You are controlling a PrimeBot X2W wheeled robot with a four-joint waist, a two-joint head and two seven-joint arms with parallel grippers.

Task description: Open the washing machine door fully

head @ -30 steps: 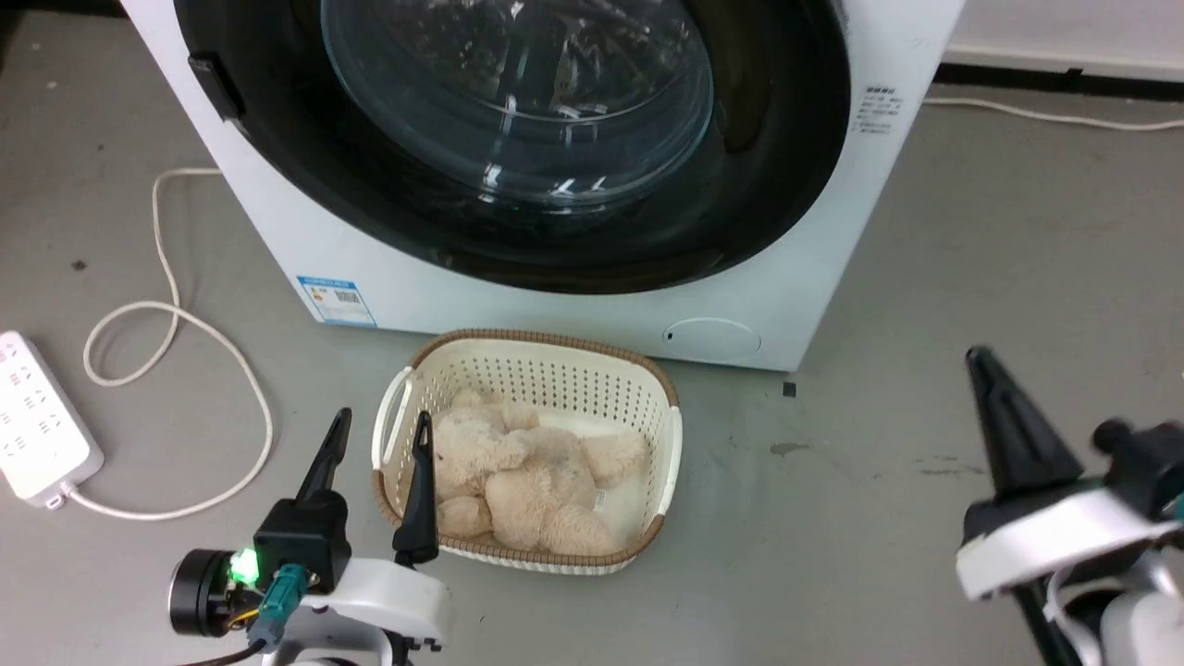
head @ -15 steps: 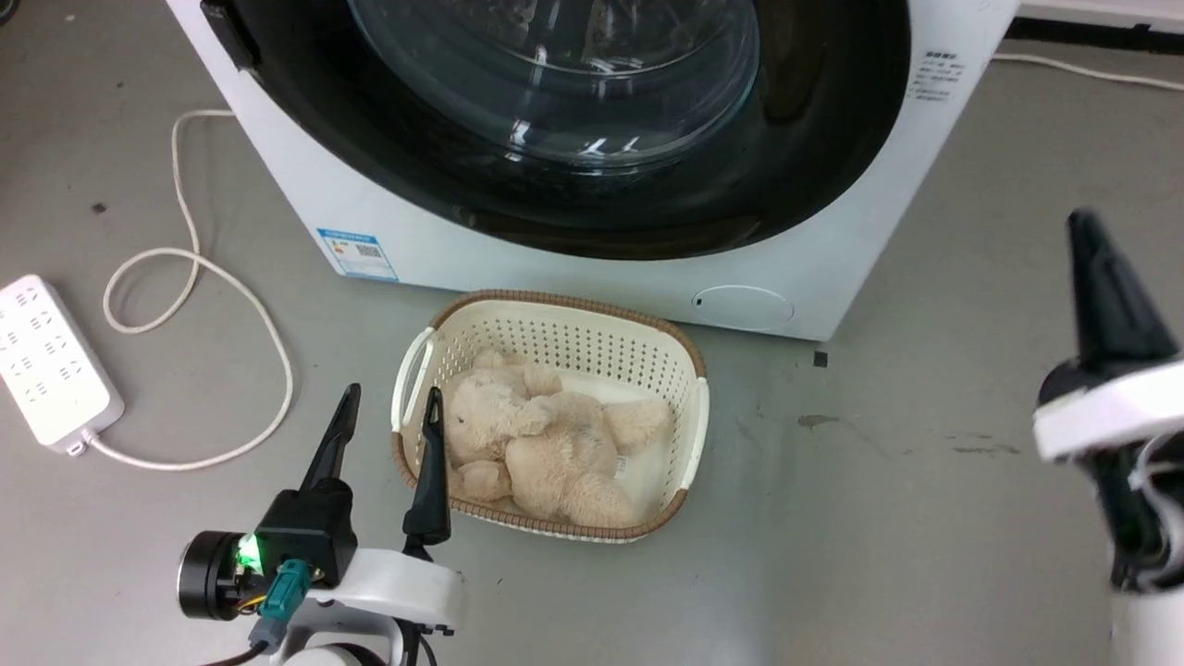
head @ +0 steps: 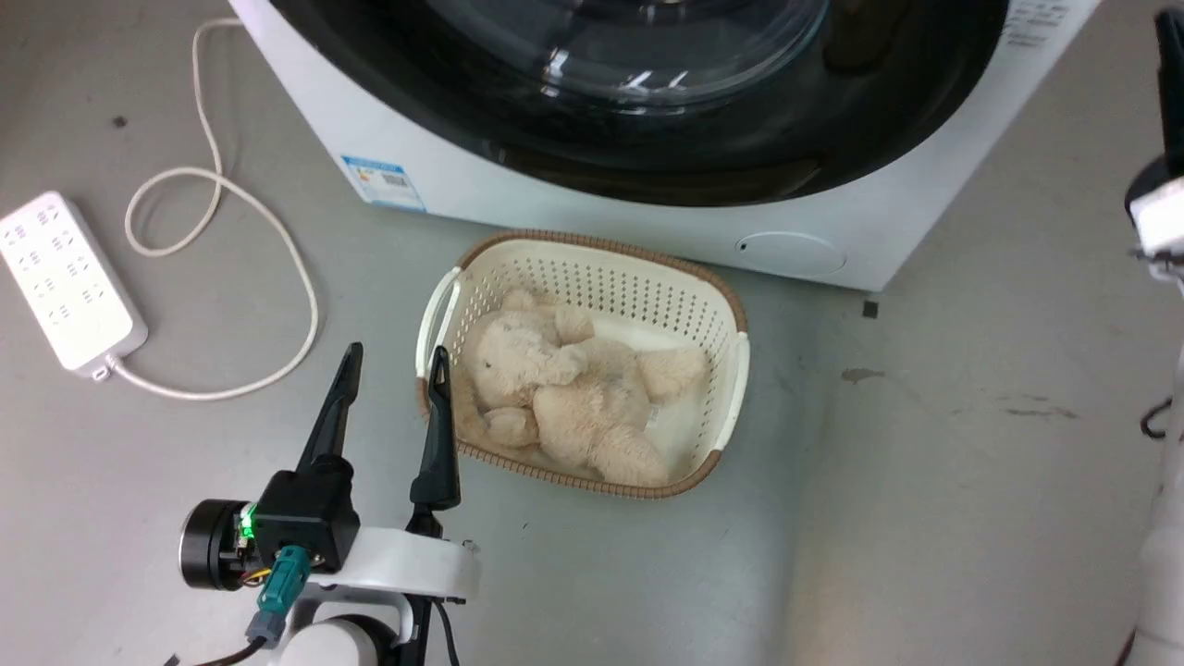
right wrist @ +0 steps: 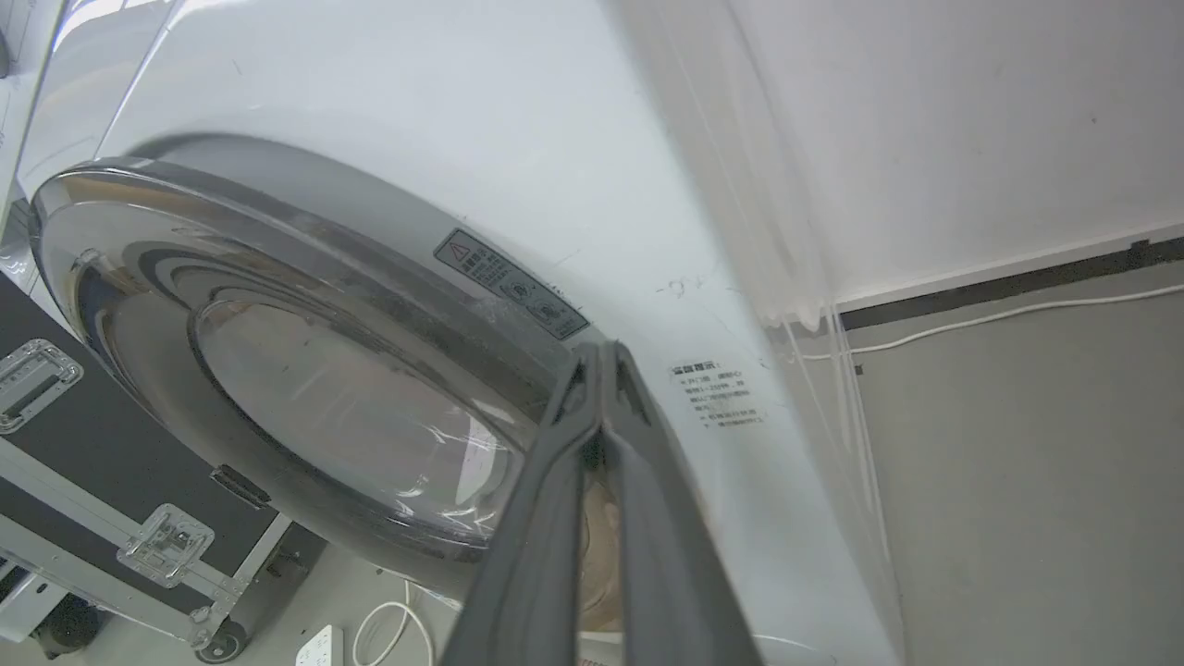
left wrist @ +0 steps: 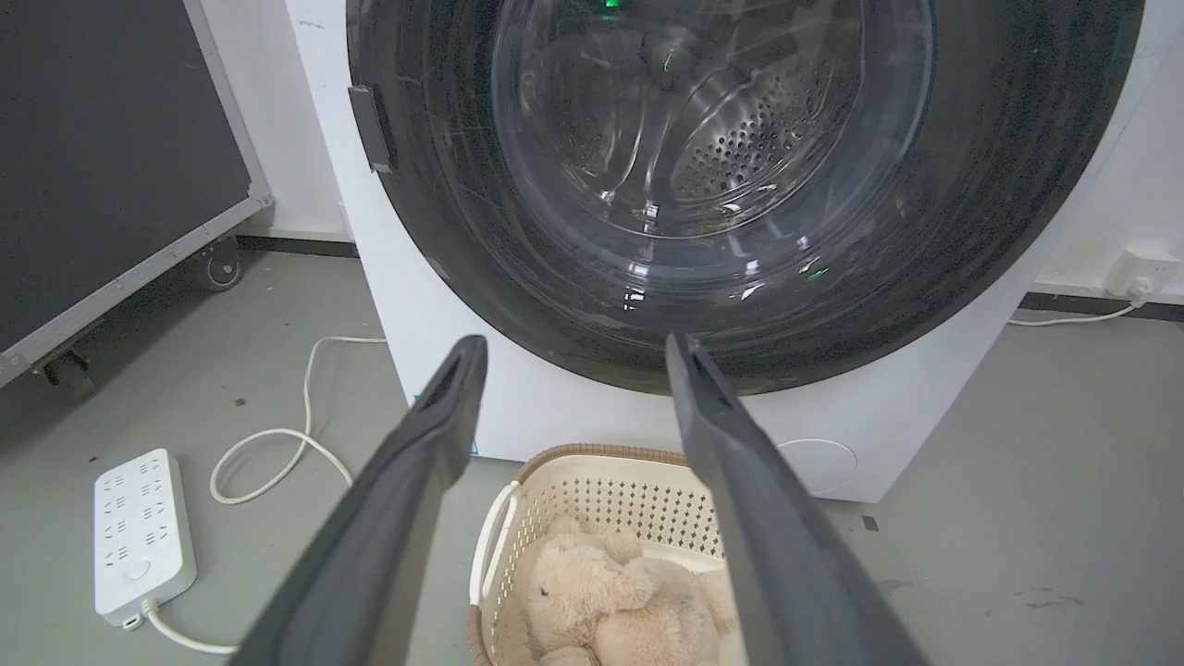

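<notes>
Black door (left wrist: 731, 139) — beyond left gripper (left wrist: 575, 342).

Light is bright and even. White glints and a green speck streak the glass of the washing machine door (left wrist: 712, 185); soft shadows lie on the floor (head: 925, 509) below it. Right of the door, the washing machine (right wrist: 555, 139) shows no motion blur.

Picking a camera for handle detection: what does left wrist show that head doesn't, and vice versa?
Left wrist adds: the small black handle tab on the round black-rimmed washing machine door, the perforated steel drum behind its glass, a black wheeled case. Head adds: the green light behind the left gripper, the right arm. Both: that door, white washing machine, that gripper open, cream basket holding a beige plush bear, white power strip.
</notes>
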